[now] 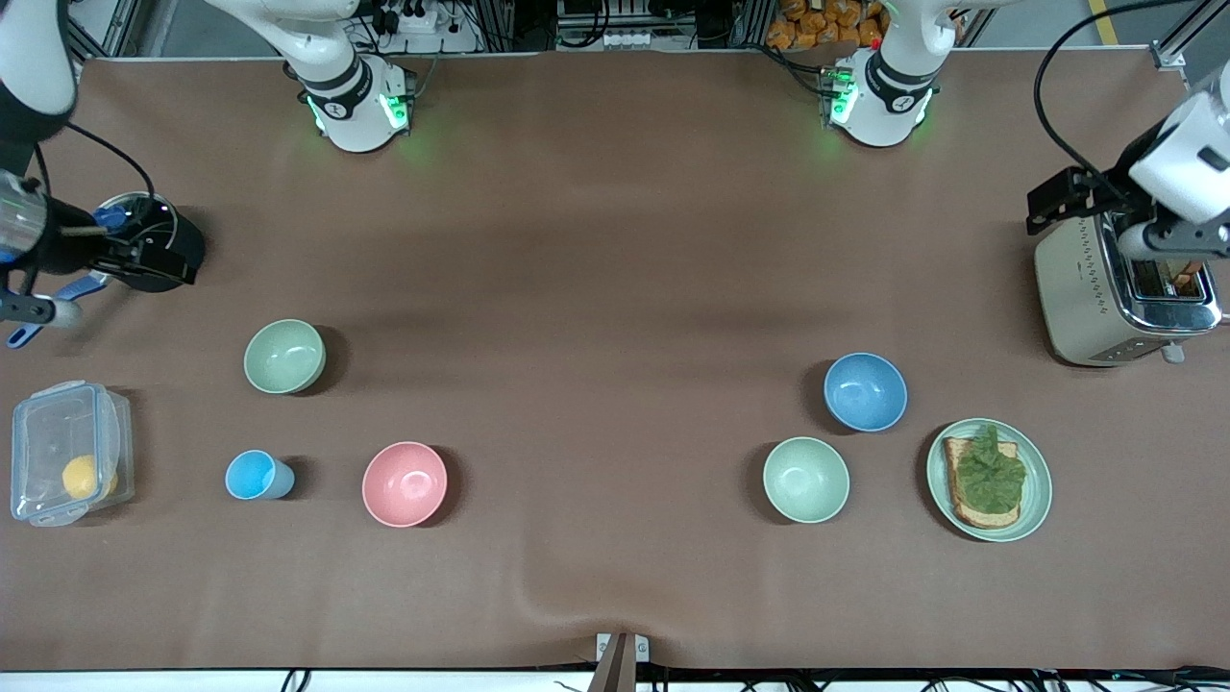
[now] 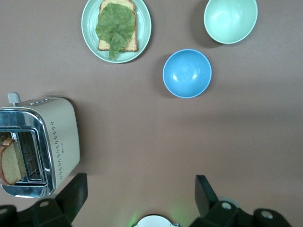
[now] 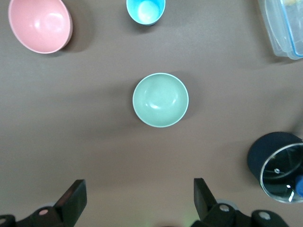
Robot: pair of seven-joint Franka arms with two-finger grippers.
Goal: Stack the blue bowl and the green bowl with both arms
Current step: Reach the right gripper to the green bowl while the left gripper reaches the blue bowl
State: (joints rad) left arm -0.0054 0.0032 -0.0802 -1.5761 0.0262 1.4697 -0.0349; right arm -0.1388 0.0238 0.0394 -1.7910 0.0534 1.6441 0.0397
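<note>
Front view: the blue bowl [image 1: 865,391] sits toward the left arm's end of the table, the green bowl [image 1: 284,357] well apart toward the right arm's end. The left gripper [image 2: 137,196] hangs over the toaster [image 1: 1119,298], the right gripper [image 3: 137,198] over a black container [image 1: 152,240]; both have fingers spread, holding nothing.

My front camera looks down steeply at the whole worktop [image 1: 615,288]; each wrist camera hangs high, the left sharing the blue bowl [image 1: 865,391] and the right the green bowl [image 1: 284,357] with it.
</note>
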